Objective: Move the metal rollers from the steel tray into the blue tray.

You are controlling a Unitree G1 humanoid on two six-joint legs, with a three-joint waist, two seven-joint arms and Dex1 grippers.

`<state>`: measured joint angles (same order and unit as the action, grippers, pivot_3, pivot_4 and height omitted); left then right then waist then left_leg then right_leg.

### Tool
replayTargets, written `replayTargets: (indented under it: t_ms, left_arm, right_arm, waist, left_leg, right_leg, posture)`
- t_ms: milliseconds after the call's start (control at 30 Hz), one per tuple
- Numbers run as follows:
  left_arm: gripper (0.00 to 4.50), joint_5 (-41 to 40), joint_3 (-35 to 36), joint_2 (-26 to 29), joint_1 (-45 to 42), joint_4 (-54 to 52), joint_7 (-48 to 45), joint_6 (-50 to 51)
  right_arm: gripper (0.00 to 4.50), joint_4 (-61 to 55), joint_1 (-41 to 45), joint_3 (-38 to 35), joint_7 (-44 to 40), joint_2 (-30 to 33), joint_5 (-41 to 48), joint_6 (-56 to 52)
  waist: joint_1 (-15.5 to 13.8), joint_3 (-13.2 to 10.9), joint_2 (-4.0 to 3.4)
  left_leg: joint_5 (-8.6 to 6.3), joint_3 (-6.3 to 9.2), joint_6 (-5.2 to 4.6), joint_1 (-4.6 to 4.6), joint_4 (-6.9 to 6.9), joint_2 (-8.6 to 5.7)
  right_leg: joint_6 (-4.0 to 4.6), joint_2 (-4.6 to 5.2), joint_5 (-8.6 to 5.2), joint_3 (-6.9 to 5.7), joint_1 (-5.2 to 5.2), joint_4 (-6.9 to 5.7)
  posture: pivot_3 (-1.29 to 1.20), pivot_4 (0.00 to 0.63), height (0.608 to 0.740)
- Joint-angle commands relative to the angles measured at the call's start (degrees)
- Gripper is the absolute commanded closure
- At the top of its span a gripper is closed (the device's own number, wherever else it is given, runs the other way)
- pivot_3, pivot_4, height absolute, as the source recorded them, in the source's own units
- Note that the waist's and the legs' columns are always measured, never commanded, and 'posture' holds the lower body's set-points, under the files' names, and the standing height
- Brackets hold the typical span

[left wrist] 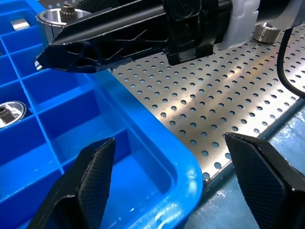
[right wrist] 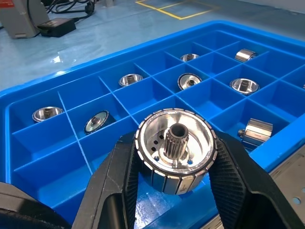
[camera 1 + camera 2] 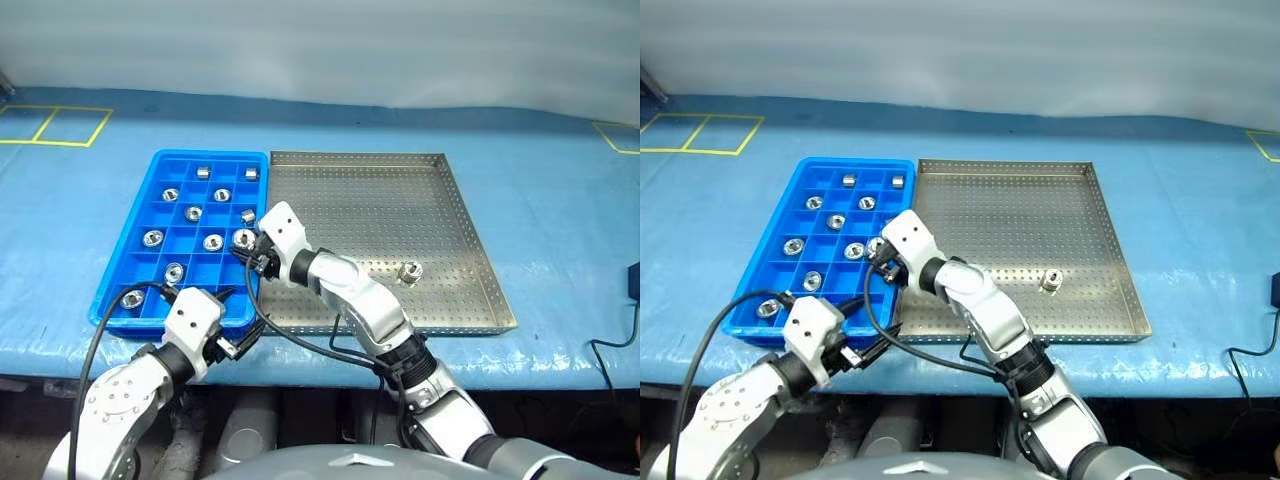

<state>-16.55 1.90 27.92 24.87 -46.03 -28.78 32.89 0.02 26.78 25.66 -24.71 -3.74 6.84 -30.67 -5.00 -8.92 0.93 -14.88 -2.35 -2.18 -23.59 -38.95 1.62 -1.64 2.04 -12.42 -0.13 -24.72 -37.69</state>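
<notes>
Well, we're deep into this one: the blue tray (image 3: 150, 190) already carries a good crop of metal rollers (image 3: 193, 213), each lying in its own compartment, and many cells are filled. Right now the right gripper (image 2: 174, 157) is clamped on another roller (image 2: 175, 150), holding it by the rim just above an empty cell near the blue tray's edge that borders the steel tray (image 3: 470, 240) (a drop looks imminent, I'd say). Over on the perforated floor of the steel tray, one lone roller (image 3: 409, 271) sits near the front right, well apart from everything else. So by my count that's one in hand and one left to fetch. The left gripper (image 1: 167, 181) hangs with its jaws spread wide and empty over the blue tray's near corner.
</notes>
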Motion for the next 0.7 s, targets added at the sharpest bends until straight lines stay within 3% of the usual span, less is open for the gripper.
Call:
replayTargets:
  t_ms: [33,300,567,600,700]
  left_arm:
    - [0.48,-1.1,1.1,0.6,0.7,-3.7,-0.4,-1.5]
    - [0.48,-1.1,1.1,0.5,2.4,-4.3,0.6,-1.3]
    - [0.48,-1.2,0.0,1.1,0.8,-3.4,-0.1,-1.0]
    - [0.48,-1.3,-0.2,1.3,0.3,-3.1,-0.4,-0.9]
    - [0.48,-1.8,-0.9,1.6,-1.4,-2.4,-1.2,-0.7]
  right_arm:
    - [2.79,0.2,0.1,0.3,-0.6,-1.1,0.3,0.3]
    - [2.79,4.4,0.3,0.7,-0.2,-1.5,-1.2,0.1]
    - [0.23,1.9,-1.0,-1.4,0.3,-0.8,-1.0,-1.3]
    - [0.03,1.2,-1.2,-1.7,1.0,-0.6,-1.3,-1.4]
    - [0.03,-2.8,-2.8,-4.0,3.4,0.1,-1.6,-2.5]
  waist:
    - [-0.1,0.0,-0.01]
    - [-0.4,0.0,-0.06]
    - [-0.6,-0.1,-0.12]
    - [-0.6,-0.1,-0.15]
    - [-0.5,-0.1,-0.17]
  left_leg:
    - [0.00,0.02,0.00,0.00,0.00,0.00]
    - [-0.01,0.13,0.02,-0.01,0.10,-0.03]
    - [0.00,0.32,0.06,0.03,0.11,-0.03]
    - [0.00,0.37,0.06,0.04,0.10,-0.03]
    - [0.00,0.40,0.08,0.01,0.11,-0.03]
  right_leg:
    - [0.01,0.03,-0.01,-0.04,0.00,0.00]
    - [0.12,0.00,-0.10,-0.27,0.00,0.01]
    - [0.16,0.02,-0.14,-0.47,0.02,0.03]
    - [0.17,0.03,-0.15,-0.52,0.00,0.05]
    - [0.18,0.03,-0.15,-0.55,0.02,0.10]
  posture:
    - [0.33,0.150,0.740]
    - [0.34,0.150,0.740]
    - [0.29,0.150,0.740]
    - [0.29,0.150,0.740]
    - [0.25,0.150,0.740]
